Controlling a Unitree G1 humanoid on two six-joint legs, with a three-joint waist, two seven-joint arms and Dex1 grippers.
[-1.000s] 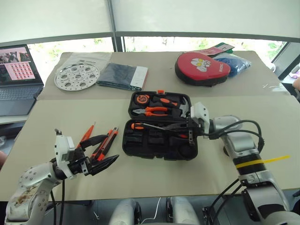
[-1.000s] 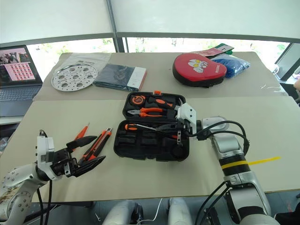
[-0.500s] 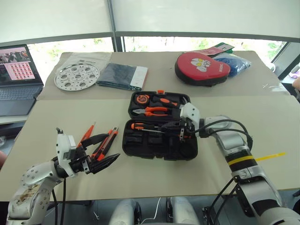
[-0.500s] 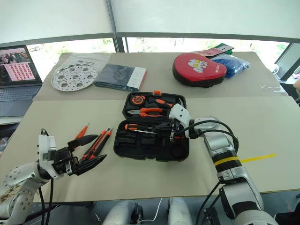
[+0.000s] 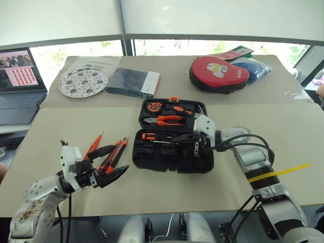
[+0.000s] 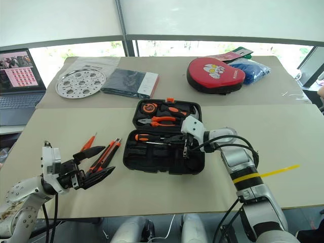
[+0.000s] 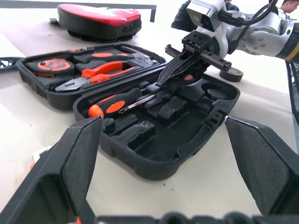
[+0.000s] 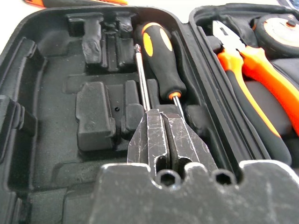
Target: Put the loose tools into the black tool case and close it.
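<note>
The black moulded-plastic tool case lies open in the middle of the beige table, with a black-and-orange-handled screwdriver already lying in its near half beside a thin bare metal shaft. Over that half, the right gripper has its two black fingers pressed together at the shaft's end. The left gripper is spread wide and empty near the loose orange-and-black tools left of the case.

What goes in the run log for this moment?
case: open | right gripper: shut on screwdriver shaft, over slots | left gripper: open, empty | knife, tester: on table
</note>
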